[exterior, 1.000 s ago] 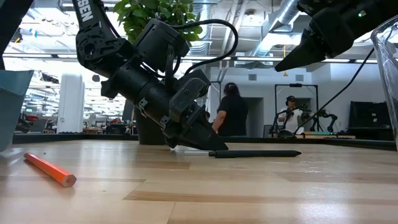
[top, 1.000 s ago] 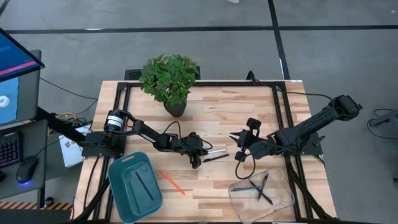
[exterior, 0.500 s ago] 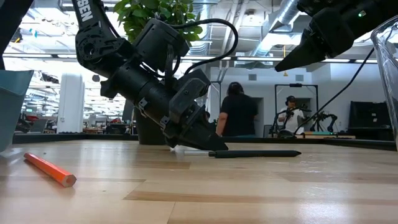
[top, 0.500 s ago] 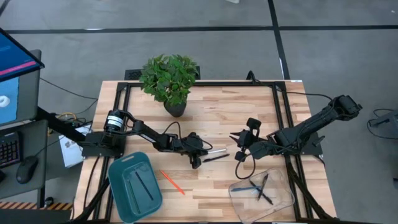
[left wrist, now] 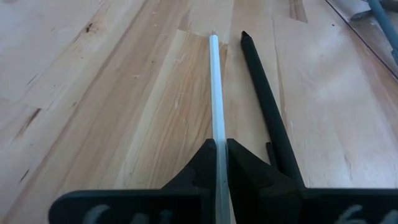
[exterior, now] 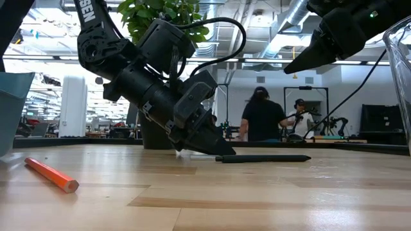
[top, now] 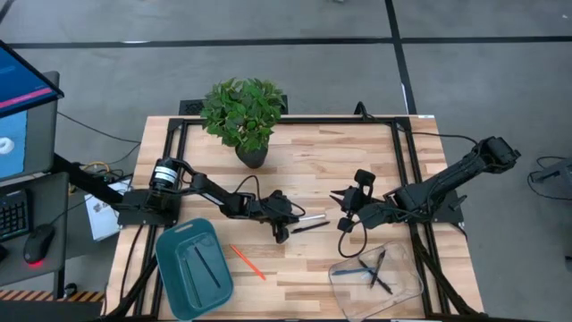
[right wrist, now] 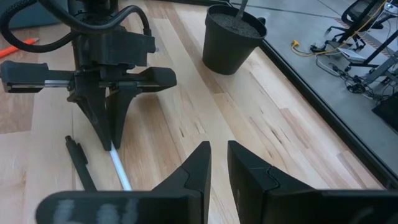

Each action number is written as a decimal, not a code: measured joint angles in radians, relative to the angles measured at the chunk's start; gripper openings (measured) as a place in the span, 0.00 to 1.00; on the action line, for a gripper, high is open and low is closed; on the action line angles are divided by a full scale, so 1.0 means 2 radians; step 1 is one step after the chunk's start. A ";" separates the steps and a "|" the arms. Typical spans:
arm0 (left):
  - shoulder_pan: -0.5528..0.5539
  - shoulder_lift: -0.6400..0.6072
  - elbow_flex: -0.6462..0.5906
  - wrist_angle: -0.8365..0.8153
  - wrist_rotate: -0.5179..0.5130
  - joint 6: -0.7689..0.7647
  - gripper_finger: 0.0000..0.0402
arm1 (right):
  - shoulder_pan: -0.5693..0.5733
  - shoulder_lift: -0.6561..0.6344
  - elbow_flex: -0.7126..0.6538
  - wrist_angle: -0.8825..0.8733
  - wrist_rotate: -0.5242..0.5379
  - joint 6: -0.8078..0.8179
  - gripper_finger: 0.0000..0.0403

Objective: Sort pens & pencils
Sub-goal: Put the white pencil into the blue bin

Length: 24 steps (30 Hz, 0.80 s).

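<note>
Spanning the scene: pale wooden plank table (top: 322,156) w/ black frame, both dark arms reaching in over it.
Plant: green leafy plant in dark round pot (top: 243,114), at the far edge of the table, well apart from the grippers.
Teal tray: teal plastic oblong tray (top: 172,268) at near-left corner; one dark slim stick (top: 205,264) lies inside.
Clear bin: transparent plastic box (top: 402,286) at near-right; holds a blue pen (top: 354,268) and two dark pens (top: 380,268), crossed over each other.
Left gripper: left gripper (left wrist: 221,148) down at the tabletop near mid-table, tilted low; fingers pressed together on the whitish slim pen (left wrist: 215,93), pinching its near end. Pen lies flat on the wood, pointing away from the gripper.
Black pen: black slim pen w/ clip (left wrist: 261,99) flat on the table just beside the whitish one, roughly parallel, not held. In low view it lies right by the left gripper's tip (exterior: 263,158).
Right gripper: right gripper (right wrist: 219,154) hangs above the table, right of centre, facing the left gripper; fingers a narrow gap apart, nothing between them.
Orange pencil: bright orange pencil (top: 248,261) alone on bare wood between tray and clear bin, nearer the tray, angled.
Background: two people (exterior: 263,119) standing in the room beyond the table, low view only.
</note>
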 joint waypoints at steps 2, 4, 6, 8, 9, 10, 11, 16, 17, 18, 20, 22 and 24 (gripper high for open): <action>0.000 0.001 -0.001 0.007 0.000 0.003 0.02 | 0.000 0.000 0.000 0.000 0.000 0.000 0.19; 0.000 0.002 -0.001 0.013 0.002 0.006 0.02 | 0.000 0.000 0.000 0.000 0.000 0.000 0.19; 0.000 0.003 -0.001 0.014 0.003 0.007 0.02 | 0.000 0.000 0.000 -0.002 0.000 0.000 0.19; 0.000 0.003 -0.001 0.014 0.002 0.009 0.02 | 0.000 0.000 0.000 -0.005 0.000 0.000 0.19; 0.000 0.003 -0.001 0.014 0.002 0.010 0.02 | 0.000 0.000 0.000 -0.006 0.000 0.000 0.19; 0.000 0.003 -0.001 0.014 0.002 0.010 0.02 | 0.000 0.000 0.000 -0.006 0.000 0.000 0.19; 0.000 0.003 -0.001 0.015 0.002 0.011 0.02 | 0.000 0.000 0.000 -0.006 0.000 0.000 0.19; 0.000 0.003 -0.001 0.015 -0.005 0.011 0.02 | 0.000 0.000 0.000 -0.006 0.000 0.000 0.19; 0.000 0.003 -0.001 0.015 -0.005 0.012 0.02 | 0.000 0.000 0.000 -0.006 0.000 0.001 0.19; 0.000 0.003 -0.001 0.015 -0.005 0.014 0.02 | 0.000 0.000 0.000 -0.006 0.000 0.001 0.19; 0.000 0.003 -0.001 0.016 -0.006 0.017 0.02 | 0.000 0.000 0.000 -0.006 0.000 0.001 0.19; 0.000 0.002 -0.001 0.017 -0.007 0.016 0.02 | 0.000 0.000 0.000 -0.006 0.000 0.001 0.19; 0.000 0.002 -0.001 0.017 -0.007 0.016 0.02 | 0.000 0.000 0.000 -0.007 0.000 0.001 0.19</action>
